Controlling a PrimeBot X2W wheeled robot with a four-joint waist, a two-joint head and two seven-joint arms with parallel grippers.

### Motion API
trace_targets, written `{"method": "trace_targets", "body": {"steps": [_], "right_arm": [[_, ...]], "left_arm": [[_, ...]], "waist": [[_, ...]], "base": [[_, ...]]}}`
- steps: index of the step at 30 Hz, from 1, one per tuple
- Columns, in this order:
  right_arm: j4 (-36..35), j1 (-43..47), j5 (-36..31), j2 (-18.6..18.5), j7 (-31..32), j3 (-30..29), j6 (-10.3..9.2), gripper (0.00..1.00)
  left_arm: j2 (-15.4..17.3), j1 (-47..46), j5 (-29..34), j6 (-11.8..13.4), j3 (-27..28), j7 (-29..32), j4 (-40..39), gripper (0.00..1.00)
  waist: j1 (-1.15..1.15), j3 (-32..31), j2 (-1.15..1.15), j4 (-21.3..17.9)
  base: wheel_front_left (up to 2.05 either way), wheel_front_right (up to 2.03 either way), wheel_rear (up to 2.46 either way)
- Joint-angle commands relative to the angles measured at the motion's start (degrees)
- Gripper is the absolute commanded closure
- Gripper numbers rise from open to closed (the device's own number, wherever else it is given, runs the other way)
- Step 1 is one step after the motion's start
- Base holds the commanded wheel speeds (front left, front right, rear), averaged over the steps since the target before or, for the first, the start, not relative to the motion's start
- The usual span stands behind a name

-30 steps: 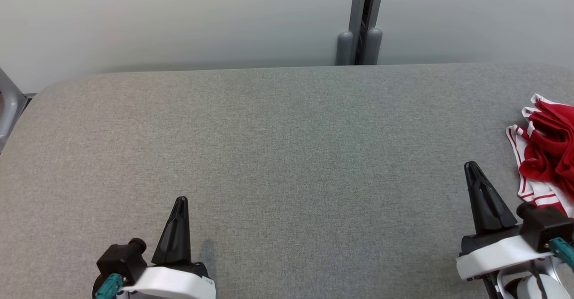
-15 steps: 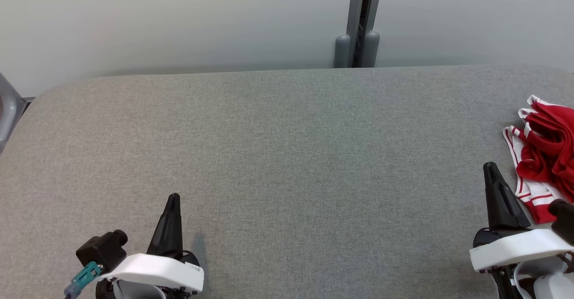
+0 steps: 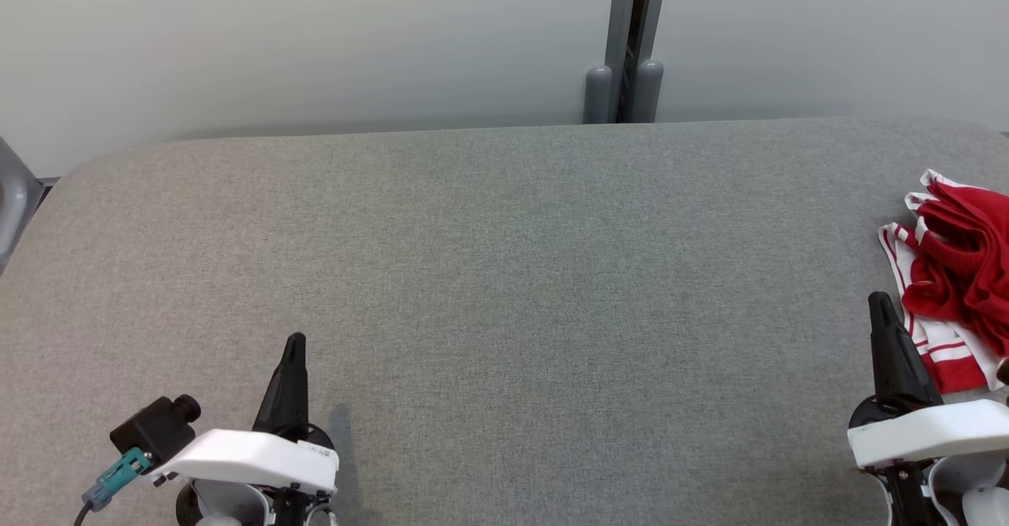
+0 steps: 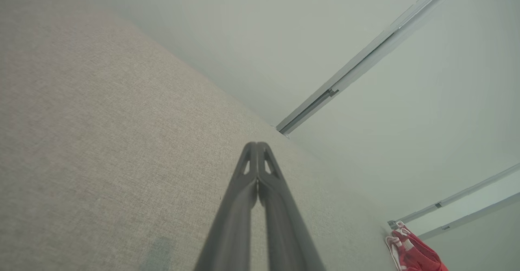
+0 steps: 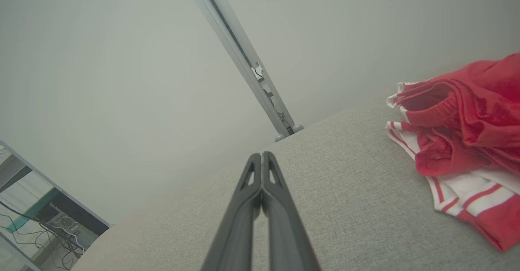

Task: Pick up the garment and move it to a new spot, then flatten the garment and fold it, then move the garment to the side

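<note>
Desk (image 3: 504,274): grey woven cloth top, rounded far corners, flat. One garment (image 3: 958,266), red with white stripes, lies crumpled in a heap at the right edge.

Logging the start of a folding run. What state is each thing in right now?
garment: crumpled in a heap near the right edge of the table, not held.
left tool: shut, empty.
right tool: shut, empty, just beside the garment.
</note>
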Motion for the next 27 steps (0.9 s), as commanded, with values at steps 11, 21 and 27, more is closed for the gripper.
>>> {"method": "trace_targets", "body": {"steps": [11, 21, 27], "right_arm": [[-0.2, 0.1, 10.2, 0.2, 2.3, -1.9, 0.01, 1.00], [0.2, 0.3, 17.7, 0.6, 3.9, -3.2, 0.01, 1.00], [0.4, 0.4, 21.2, 0.8, 4.7, -3.8, 0.01, 1.00]], "left_arm": [[0.7, -3.5, -8.6, -1.7, 1.5, 2.2, 1.0, 1.00], [0.8, -4.6, -14.8, -2.8, 2.5, 4.0, 2.1, 1.00], [0.9, -5.2, -17.7, -3.3, 3.0, 4.7, 2.5, 1.00]], "waist": [[0.00, -0.4, 0.00, -0.2], [0.00, -0.7, 0.00, -0.4], [0.00, -0.9, 0.00, -0.6]], "base": [[0.00, 0.00, 0.00], [0.00, 0.00, 0.00], [0.00, 0.00, 0.00]]}}
